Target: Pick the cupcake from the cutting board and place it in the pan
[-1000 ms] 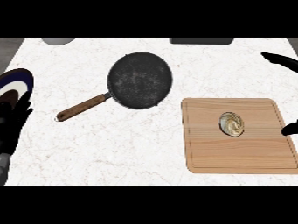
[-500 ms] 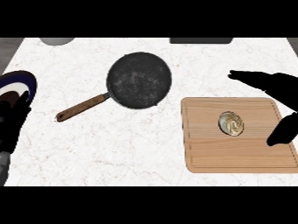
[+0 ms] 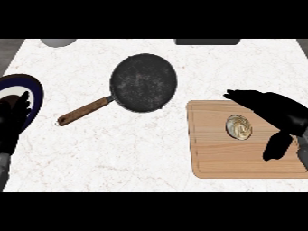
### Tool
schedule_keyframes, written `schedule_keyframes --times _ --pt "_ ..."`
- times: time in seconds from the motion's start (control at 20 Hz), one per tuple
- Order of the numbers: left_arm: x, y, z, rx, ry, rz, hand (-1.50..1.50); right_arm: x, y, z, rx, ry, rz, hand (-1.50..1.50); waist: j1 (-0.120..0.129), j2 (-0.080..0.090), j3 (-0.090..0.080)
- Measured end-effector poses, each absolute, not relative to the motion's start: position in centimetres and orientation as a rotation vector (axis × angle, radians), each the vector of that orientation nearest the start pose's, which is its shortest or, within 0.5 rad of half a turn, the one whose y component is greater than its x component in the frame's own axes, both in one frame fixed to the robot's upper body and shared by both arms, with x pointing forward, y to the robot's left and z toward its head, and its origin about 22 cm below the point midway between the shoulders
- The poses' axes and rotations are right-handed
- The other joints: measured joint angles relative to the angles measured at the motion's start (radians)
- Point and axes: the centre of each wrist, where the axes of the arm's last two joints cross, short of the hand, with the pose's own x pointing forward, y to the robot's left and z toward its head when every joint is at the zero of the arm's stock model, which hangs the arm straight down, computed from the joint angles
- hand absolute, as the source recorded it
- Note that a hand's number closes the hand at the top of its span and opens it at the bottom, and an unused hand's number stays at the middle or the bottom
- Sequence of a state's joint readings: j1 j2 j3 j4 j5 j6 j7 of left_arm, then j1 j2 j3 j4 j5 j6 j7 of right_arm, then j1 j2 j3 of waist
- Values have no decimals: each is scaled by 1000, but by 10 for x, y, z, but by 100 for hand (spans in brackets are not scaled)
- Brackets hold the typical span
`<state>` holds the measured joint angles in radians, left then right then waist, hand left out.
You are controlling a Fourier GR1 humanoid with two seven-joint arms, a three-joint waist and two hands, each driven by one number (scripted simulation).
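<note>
1. Approach is the step in hand: your right hand (image 3: 286, 116), at the right edge of the frame, hangs over the cutting board (image 3: 216, 158) with its fingers stretched wide of the thumb, holding nothing.
2. At the lower left edge your left hand (image 3: 8, 128) rests with fingers straight and relaxed, partly over a blue-rimmed plate (image 3: 24, 82); leave it out of this.
3. The cupcake (image 3: 239, 127) sits on the board's upper middle part, a pale swirl seen from above. It lies in the gap between the fingers, which pass above it in the frame, and the thumb to its lower right. You cannot read the hand's height over it from this view; I judge it untouched.
4. Next, as I judge it: lower the hand, close fingers and thumb round the cupcake's sides squarely so it does not tip, then lift.
5. The pan (image 3: 143, 82) lies well apart, up and left of the board, its wooden handle (image 3: 83, 112) pointing lower left. Carry up-left and aim for the dark bottom.
6. Along the top edge a grey round thing (image 3: 58, 42) and a dark flat thing (image 3: 207, 41) show only in part.
</note>
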<state>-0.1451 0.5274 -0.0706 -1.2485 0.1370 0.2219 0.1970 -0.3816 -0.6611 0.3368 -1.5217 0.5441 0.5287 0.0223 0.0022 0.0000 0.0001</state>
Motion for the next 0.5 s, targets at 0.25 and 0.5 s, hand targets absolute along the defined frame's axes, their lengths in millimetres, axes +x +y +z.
schedule_keyframes --times 0.25,0.5 --pt "265 357 9 493 -1201 -96 0 310 -271 100 -533 -1166 1594 -150 1 0 0" --pt "268 351 13 490 -1205 -97 0 306 -270 87 -549 -1133 1625 -150 0 0 0"
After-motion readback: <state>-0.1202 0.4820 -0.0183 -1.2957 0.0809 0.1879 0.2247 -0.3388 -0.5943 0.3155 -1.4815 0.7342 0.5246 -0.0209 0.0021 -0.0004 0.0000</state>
